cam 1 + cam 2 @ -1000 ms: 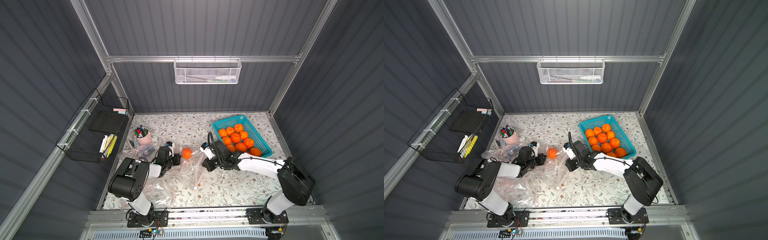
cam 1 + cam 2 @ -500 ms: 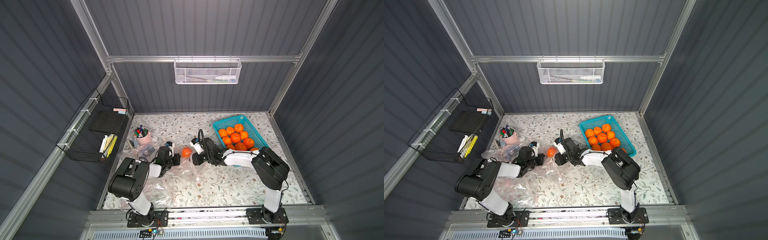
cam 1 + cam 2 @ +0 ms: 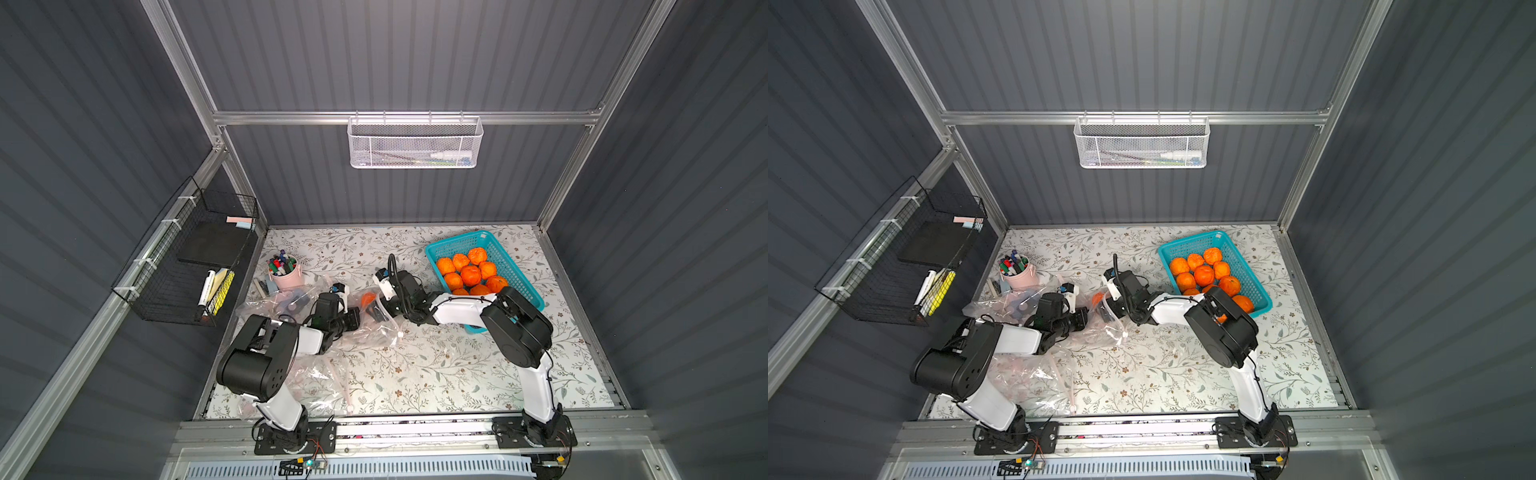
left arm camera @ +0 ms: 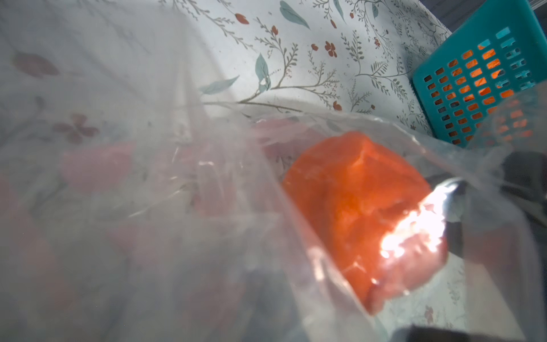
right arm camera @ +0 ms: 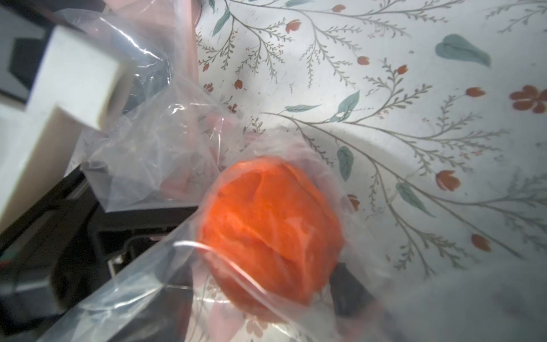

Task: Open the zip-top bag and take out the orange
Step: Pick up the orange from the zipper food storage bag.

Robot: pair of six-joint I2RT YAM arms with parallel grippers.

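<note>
The orange (image 3: 368, 299) lay inside the zip-top bag (image 3: 380, 334), on the floral surface (image 3: 415, 365), a little left of the middle and between my two pincers. The teal basket (image 3: 457, 241) with the other oranges stood to the far right, well apart from it.

My left pincer (image 3: 353, 319) was closed completely. The clear film lay right over its camera, so I judged that it pinched the bag's edge, though I could not see the fingers themselves. My right pincer (image 3: 374, 309) stood wide open just beside the fruit and, as far as I could see, held nothing. One dark finger (image 5: 349, 287) showed next to the orange (image 5: 269, 237). I could not tell whether this finger was inside the bag or outside the film.

The bag was thin, transparent and much wrinkled, with bright reflections. It looked very light, soft and slippery, so I would expect it to slide and fold instead of resisting a pull. The stiffer zip strip at the mouth seemed the best place to grip it.

The orange was round, with a matte and slightly folded skin. It looked firm, not heavy and a little compressible. I would take it across its widest part, gently, with no film caught between the fingers.
</note>
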